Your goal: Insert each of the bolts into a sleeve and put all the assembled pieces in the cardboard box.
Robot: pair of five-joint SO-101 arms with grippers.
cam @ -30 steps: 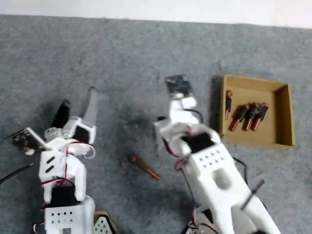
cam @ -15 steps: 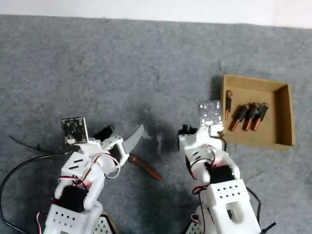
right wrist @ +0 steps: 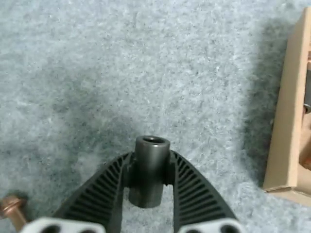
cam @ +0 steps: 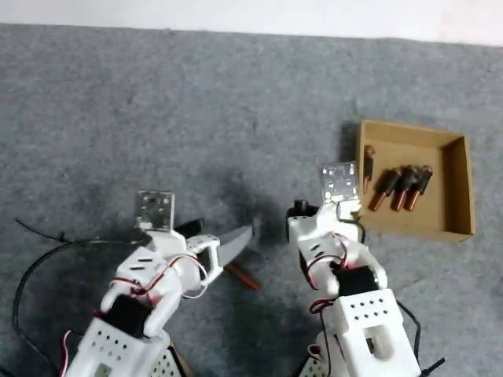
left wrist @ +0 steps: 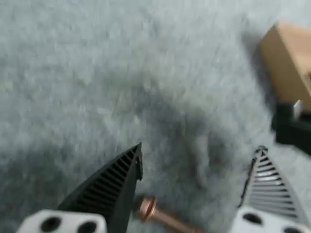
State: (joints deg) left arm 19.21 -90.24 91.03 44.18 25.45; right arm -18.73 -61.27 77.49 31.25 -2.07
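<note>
A copper bolt lies on the grey carpet between the two arms. My left gripper stands open just above it; in the left wrist view the bolt lies low between the spread fingers of this gripper, its head close to the black finger. My right gripper is shut on a black sleeve, held upright with its bore upward. In the high view this gripper sits left of the cardboard box. Four assembled pieces lie inside the box.
The box wall shows as a brown edge in the left wrist view and the right wrist view. The bolt's head lies near the left gripper. Bare carpet stretches to the back and left. A black cable runs beside the left arm.
The left arm has swung right, its open gripper now over the bolt. The right arm drew back toward its base a second ago and has since kept still.
</note>
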